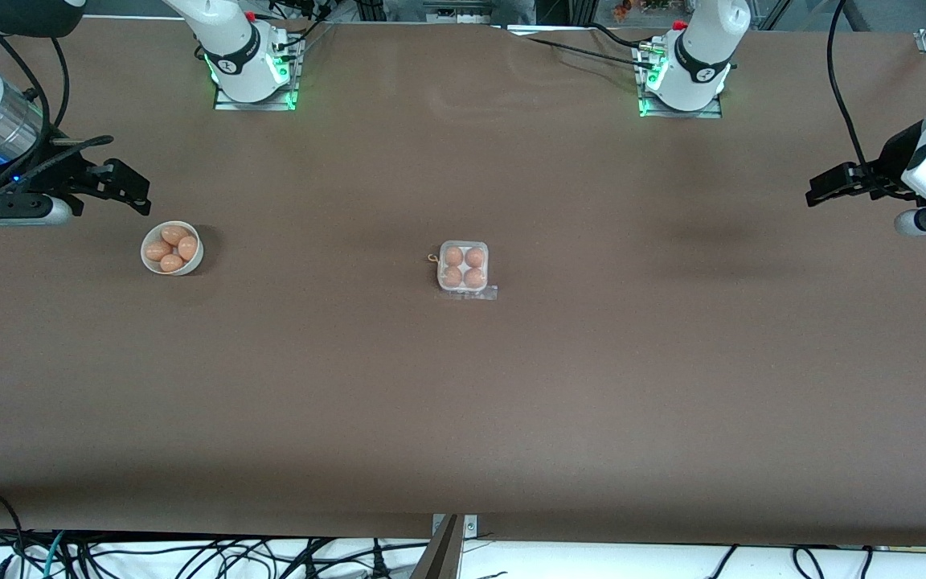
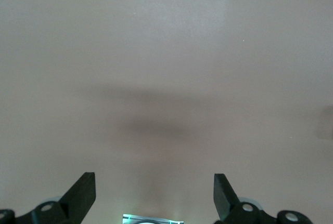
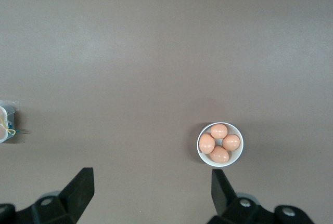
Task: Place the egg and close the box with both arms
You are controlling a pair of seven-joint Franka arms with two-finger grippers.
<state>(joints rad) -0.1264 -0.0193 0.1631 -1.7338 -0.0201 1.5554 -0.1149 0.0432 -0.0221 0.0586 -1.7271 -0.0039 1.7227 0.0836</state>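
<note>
The box (image 1: 463,268) sits at the middle of the table, a white tray with an orange-brown egg (image 1: 453,256) in each cell. Its clear lid appears to lie down over them. An edge of the box shows in the right wrist view (image 3: 5,122). My right gripper (image 1: 129,186) is open and empty, up over the right arm's end of the table beside the bowl; its own view (image 3: 152,190) shows the jaws wide apart. My left gripper (image 1: 821,189) is open and empty over the left arm's end, with mostly bare table in its own view (image 2: 154,193).
A round white bowl (image 1: 190,267) with several identical eggs (image 1: 174,236) stands toward the right arm's end; it also shows in the right wrist view (image 3: 237,156). The brown table (image 1: 463,418) stretches wide around the box. Cables hang along the table's nearest edge.
</note>
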